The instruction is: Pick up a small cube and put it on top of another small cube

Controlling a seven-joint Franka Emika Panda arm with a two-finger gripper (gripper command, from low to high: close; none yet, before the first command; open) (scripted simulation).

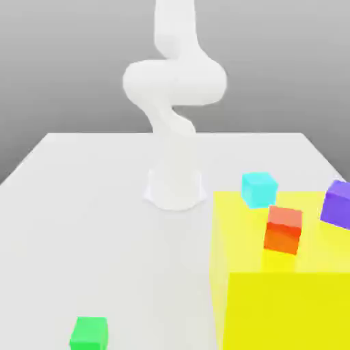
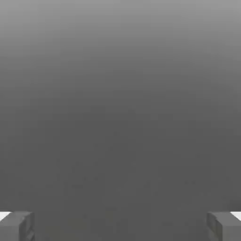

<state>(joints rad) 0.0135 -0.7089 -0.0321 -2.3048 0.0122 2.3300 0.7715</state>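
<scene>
The white table (image 1: 82, 225) spreads across the exterior view, grey backdrop behind it. On it, at the exterior view's right, sits a huge yellow block (image 1: 273, 301), running out of the picture at the near and right edges. The white Franka arm (image 1: 174, 102) rises from its round base near the table's middle, just beside the block's far left corner, and bends upward out of the picture.

Three small cubes rest on the block's top face: a cyan cube (image 1: 259, 189) at the far edge, an orange-red cube (image 1: 283, 230) nearer the middle, and a purple cube (image 1: 337, 203) at the exterior view's right edge, partly cut off. They stand apart from one another.

The small bright green cube (image 1: 89, 333) lies alone on the bare table at the near edge, toward the exterior view's left, well apart from the block and the arm's base.

The hand view adds the gripper (image 2: 120, 226): two grey fingertips (image 2: 16, 226) sit at opposite corners, spread wide with nothing between them, against plain grey.
</scene>
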